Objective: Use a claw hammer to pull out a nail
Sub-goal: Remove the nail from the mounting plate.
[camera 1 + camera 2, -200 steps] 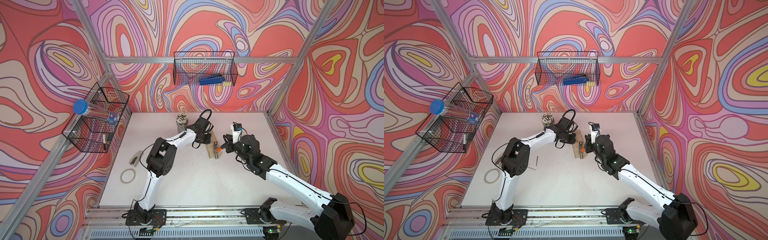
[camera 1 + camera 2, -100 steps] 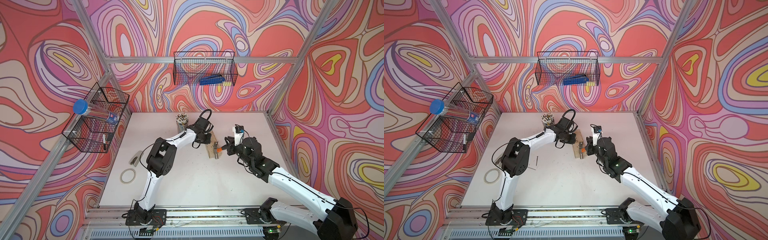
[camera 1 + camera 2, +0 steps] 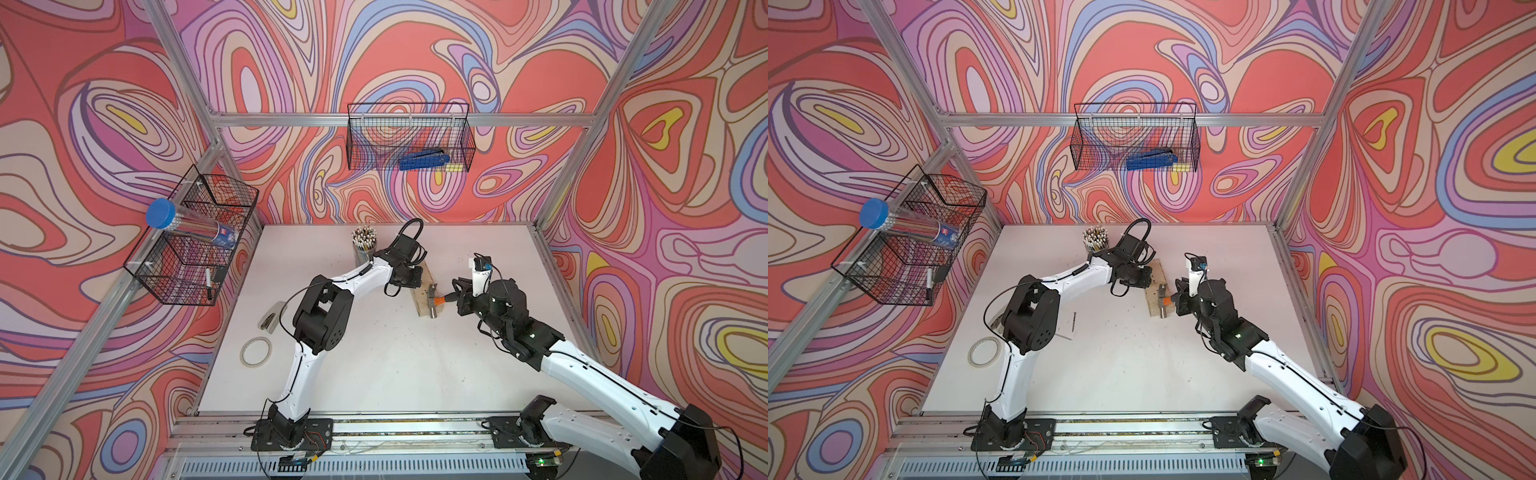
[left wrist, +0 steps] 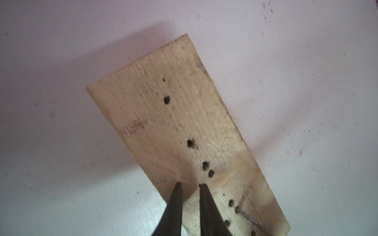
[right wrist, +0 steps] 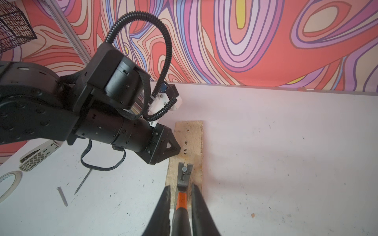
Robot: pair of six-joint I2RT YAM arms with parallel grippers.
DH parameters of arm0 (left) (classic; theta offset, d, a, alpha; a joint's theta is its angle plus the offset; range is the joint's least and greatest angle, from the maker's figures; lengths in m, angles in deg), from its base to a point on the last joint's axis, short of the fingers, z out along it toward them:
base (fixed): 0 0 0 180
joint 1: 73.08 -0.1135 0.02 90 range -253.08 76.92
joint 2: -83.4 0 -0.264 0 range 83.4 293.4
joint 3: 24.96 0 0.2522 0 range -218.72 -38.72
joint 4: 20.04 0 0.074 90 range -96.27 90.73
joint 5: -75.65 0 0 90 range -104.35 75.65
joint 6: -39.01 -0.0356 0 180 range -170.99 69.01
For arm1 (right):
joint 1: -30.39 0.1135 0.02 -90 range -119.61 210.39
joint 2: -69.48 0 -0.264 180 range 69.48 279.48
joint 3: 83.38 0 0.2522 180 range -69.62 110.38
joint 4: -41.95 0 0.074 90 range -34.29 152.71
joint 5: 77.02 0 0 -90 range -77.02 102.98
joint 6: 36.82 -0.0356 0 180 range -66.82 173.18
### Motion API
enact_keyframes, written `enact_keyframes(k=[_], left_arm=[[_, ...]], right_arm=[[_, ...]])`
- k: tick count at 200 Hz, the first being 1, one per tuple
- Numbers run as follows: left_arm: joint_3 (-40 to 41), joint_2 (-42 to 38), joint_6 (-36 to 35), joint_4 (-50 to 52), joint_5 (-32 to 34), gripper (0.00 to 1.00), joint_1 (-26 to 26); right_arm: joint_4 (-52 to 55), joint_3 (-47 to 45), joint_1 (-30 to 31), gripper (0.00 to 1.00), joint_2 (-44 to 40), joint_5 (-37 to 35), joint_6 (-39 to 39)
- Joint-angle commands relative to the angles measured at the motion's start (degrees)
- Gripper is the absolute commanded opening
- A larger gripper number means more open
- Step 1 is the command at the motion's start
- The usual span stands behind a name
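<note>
The claw hammer (image 5: 184, 177) lies with its silver head on the wooden board (image 5: 192, 134), and its forked claw sits around the nail (image 5: 184, 169), whose head stands above the wood. My right gripper (image 5: 181, 188) is shut on the orange and black handle. Both top views show the hammer (image 3: 433, 297) (image 3: 1163, 297) pointing right from the board (image 3: 420, 303) (image 3: 1152, 303) into that right gripper (image 3: 455, 297) (image 3: 1177, 297). My left gripper (image 4: 190, 183) (image 3: 417, 279) presses its tips on the board (image 4: 173, 122) with a narrow gap and nothing between them.
A cup of pencils (image 3: 363, 245) stands just behind the left arm. A tape roll (image 3: 255, 351), a grey stapler (image 3: 270, 322) and loose nails (image 5: 62, 196) lie on the left of the table. Wire baskets hang on the back wall (image 3: 457, 124) and left wall (image 3: 166, 286).
My right gripper, with the hammer handle in it, has drawn slightly to the right, away from the board. The hammer head stays on the board. The left arm has not moved.
</note>
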Motion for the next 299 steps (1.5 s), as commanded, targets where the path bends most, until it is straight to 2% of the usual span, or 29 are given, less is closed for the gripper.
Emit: enact_keyframes(k=[1,71,131,184,223,299], left_arm=[[4.6,7.0,0.4,14.4,3.5,0.19,-0.9],[4.9,6.8,0.4,14.3,3.5,0.19,-0.9],[5.4,6.6,0.4,14.0,3.5,0.19,-0.9],[6.8,5.8,0.7,12.6,2.5,0.19,-0.9],[6.9,3.5,1.3,9.8,0.1,0.21,-0.8],[1.0,-6.1,-1.3,5.7,-5.9,0.3,-0.3]], right_arm=[[12.2,-2.5,0.7,0.0,1.6,0.4,-0.1],[12.2,-3.2,0.7,0.0,-3.3,-2.2,-1.2],[12.3,-1.3,0.7,0.0,-3.5,-1.5,-1.1],[14.8,8.6,0.7,0.0,-6.1,-2.5,0.7],[21.6,17.1,0.7,0.0,-2.6,-2.3,1.7],[29.8,27.4,0.6,0.0,3.3,-0.3,1.5]])
